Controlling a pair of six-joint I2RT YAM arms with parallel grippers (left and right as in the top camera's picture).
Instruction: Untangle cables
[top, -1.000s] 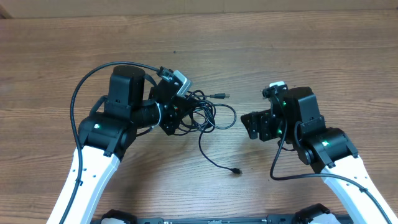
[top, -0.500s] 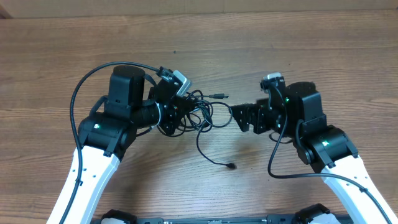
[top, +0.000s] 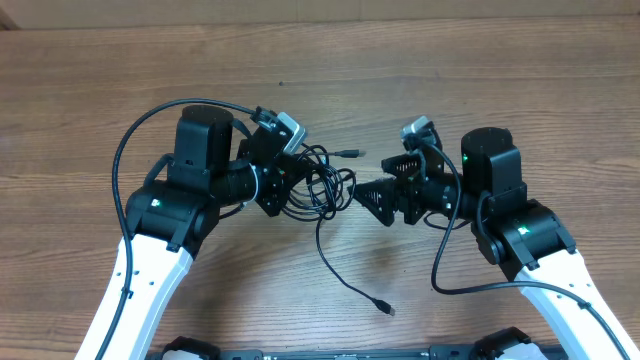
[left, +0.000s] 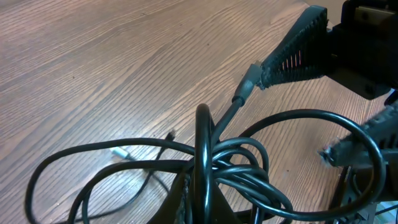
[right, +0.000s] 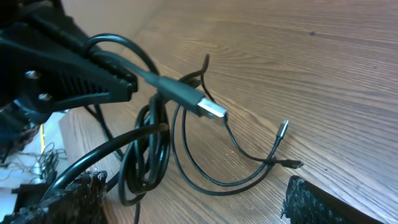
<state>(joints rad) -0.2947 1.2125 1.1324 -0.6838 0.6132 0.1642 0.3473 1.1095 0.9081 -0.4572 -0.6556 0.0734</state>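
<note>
Wood-grain bench (top: 500, 80) open toward far edge; left gripper (top: 287, 188) clamps thin black tangled cables (top: 330, 185), right gripper (top: 385, 182) spread wide just beside them.

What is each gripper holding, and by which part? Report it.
The left gripper is shut on the cables, clamping the knotted middle of the bundle. The right gripper is open next to them and holds nothing.

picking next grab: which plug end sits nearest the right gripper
The silver-tipped black plug jutting from the tangle beside the right gripper; the small plug on the trailing cord lies far off.
</note>
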